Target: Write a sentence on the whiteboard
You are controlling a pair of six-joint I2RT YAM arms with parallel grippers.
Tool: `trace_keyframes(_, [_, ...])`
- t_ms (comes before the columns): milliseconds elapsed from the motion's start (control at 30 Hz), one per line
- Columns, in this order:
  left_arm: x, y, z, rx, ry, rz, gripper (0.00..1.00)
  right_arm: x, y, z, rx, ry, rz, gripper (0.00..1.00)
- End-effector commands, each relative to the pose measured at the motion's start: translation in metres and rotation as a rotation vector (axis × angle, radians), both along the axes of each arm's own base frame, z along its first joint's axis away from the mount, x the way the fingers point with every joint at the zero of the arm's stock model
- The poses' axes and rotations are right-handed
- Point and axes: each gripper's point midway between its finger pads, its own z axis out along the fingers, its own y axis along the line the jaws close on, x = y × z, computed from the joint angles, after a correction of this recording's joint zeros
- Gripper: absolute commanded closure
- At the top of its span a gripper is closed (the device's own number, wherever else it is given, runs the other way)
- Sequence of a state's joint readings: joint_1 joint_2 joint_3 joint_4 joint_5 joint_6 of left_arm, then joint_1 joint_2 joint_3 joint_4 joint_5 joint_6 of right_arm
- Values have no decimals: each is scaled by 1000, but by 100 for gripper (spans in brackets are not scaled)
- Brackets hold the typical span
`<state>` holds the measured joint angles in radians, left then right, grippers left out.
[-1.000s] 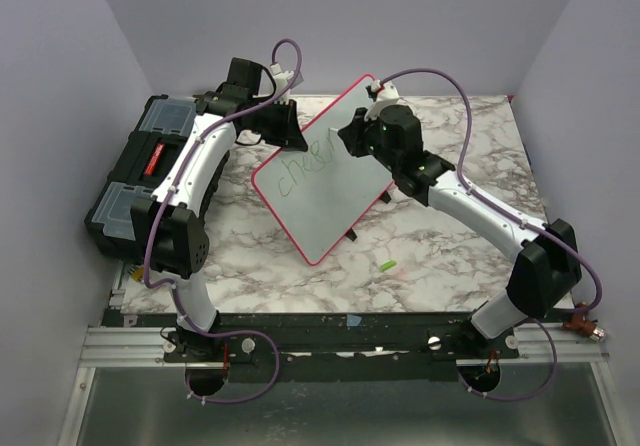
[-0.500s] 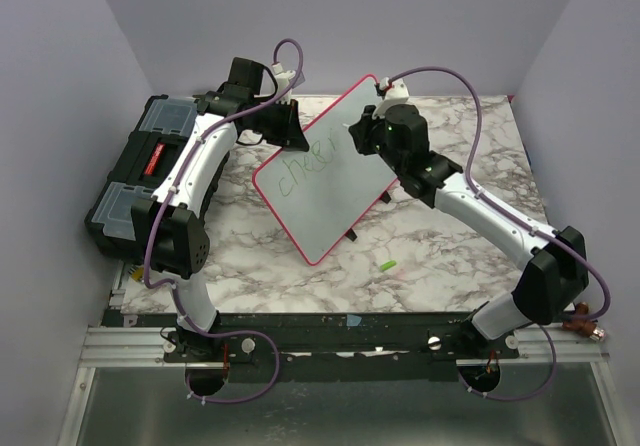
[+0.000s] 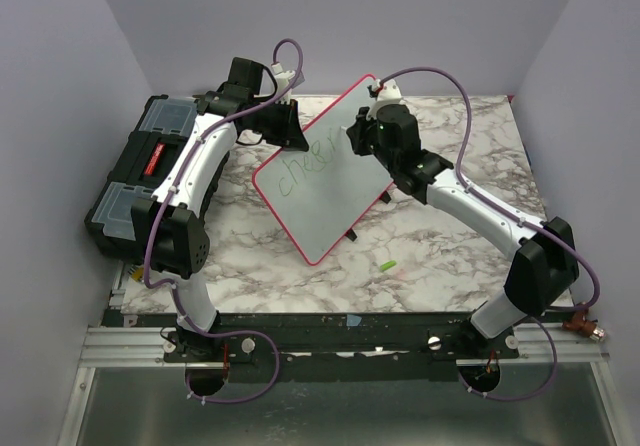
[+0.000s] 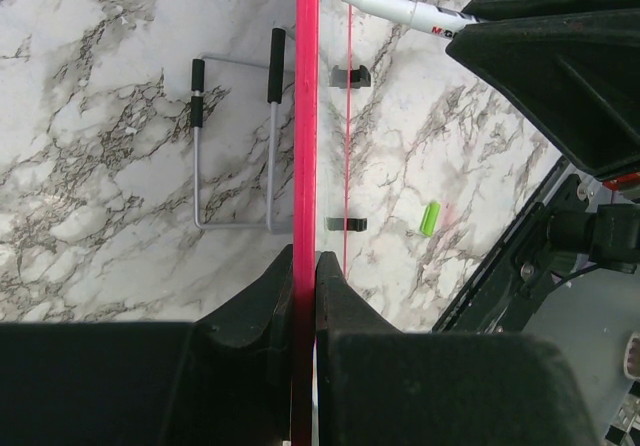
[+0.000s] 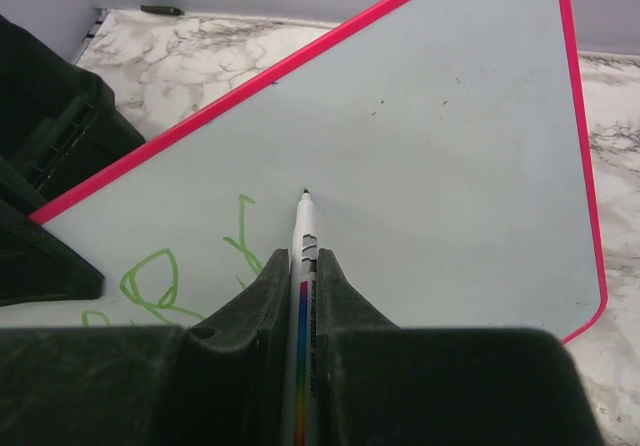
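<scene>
Whiteboard stands tilted at mid-worktop, one corner up toward the far edge, the opposite corner down toward the near edge. Left gripper is clamped on its red rim at the upper-left long edge (left wrist view shows the board edge-on between the jaws). Right gripper is closed on a marker, barrel running out between the fingers, tip pointing at the white face just right of the green letters. Tip looks to meet the surface in the right wrist view; contact cannot be confirmed from the left wrist view. Sentence: green "cheer" legible along the board's upper-left part, rest of the face blank. Wire stand lies on the marble behind the board. Green cap lies toward the near edge, apart from the board. Toolbox sits at the left edge.
</scene>
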<state>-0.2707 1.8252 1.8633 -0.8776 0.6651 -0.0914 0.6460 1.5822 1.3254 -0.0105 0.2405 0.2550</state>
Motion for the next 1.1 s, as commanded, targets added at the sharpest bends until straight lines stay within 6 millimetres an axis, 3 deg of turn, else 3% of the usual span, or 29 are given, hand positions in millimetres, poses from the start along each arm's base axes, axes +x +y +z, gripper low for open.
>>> trace_keyframes(0, [24,13,10,86,-159,25,100,-6,18,-2,14,15,102,99])
trace_keyframes(267, [24,13,8,85,-156,23,100,-18,28,-13,40,38,181,99])
trace_keyframes(667, [25,13,8,85,-156,23,100,-26,14,-37,3,81,144,100])
trace_keyframes(1067, [26,9,11,65,-144,24,100,-17,-4,-56,-71,111,40,99])
